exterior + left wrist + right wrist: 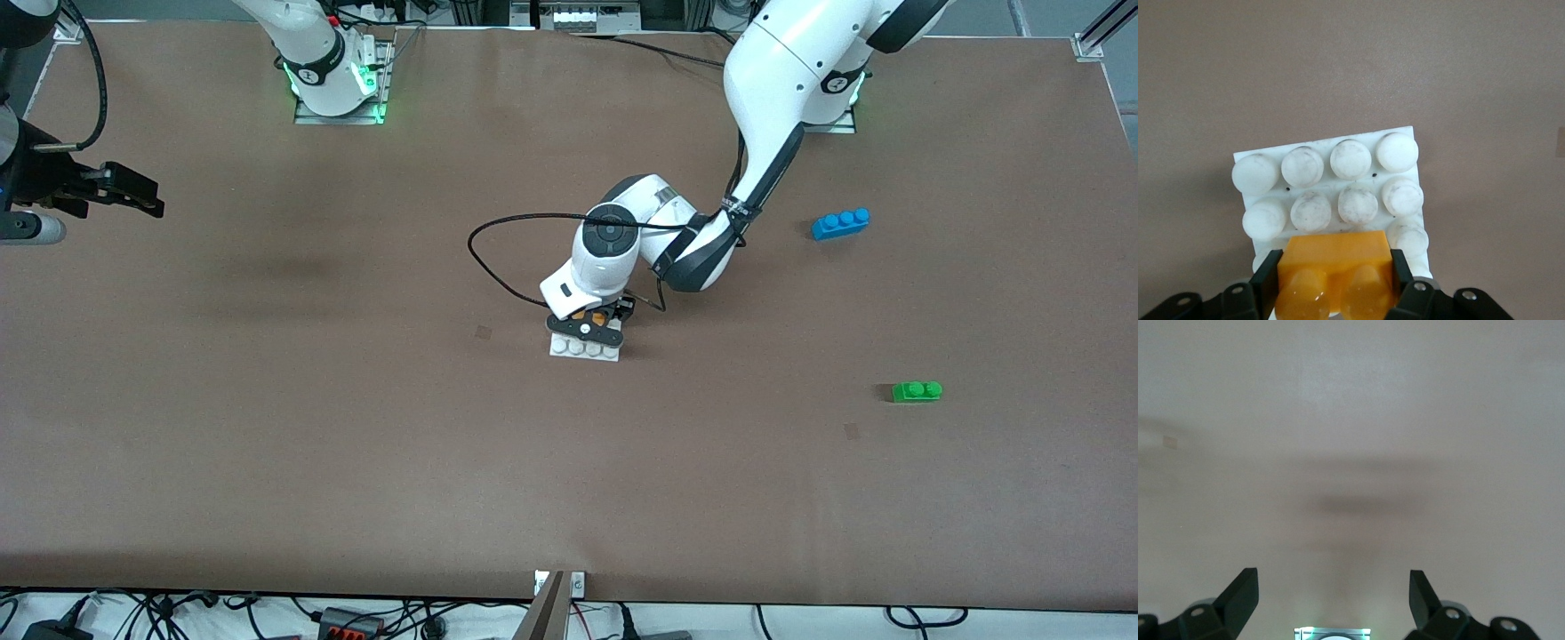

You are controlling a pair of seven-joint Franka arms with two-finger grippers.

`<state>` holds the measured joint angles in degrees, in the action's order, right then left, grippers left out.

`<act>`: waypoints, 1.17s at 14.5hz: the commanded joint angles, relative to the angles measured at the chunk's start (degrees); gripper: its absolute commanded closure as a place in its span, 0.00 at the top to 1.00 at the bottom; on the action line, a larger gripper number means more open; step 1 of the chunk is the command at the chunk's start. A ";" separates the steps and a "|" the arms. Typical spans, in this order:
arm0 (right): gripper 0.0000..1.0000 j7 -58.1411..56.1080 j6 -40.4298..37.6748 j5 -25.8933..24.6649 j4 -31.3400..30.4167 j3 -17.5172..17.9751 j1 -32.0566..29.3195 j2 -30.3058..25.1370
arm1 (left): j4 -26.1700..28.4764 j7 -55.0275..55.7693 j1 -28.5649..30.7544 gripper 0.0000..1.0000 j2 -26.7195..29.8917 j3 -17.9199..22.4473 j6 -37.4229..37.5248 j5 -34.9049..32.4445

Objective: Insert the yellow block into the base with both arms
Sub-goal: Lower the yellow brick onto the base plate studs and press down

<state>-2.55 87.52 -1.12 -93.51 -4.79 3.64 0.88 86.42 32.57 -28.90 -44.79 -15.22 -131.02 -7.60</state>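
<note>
Clamping orange-yellow two-stud yellow block (1335,277) over white studded base (1331,177): left gripper (1335,280); right gripper (1333,593) spread apart, waiting.

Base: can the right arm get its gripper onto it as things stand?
Probably not cleanly. The left gripper, shut on the yellow block, sits right over the base, leaving two full rows of studs exposed. The right gripper waits open toward the right arm's end of the table.

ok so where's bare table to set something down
Bare brown table lies nearer the front camera than the base, and toward the right arm's end under the open right pincer. It is crowded at the base, where the left pincer holds the yellow block.
</note>
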 commanded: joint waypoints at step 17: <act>1.00 -0.35 -1.39 -0.38 0.78 0.14 -0.47 0.00 | 2.18 -3.03 1.82 0.48 0.23 0.19 -1.17 1.19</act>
<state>-2.55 87.26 -1.12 -93.51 -4.79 3.58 0.88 87.68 31.44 -27.88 -44.93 -15.01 -131.67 -7.60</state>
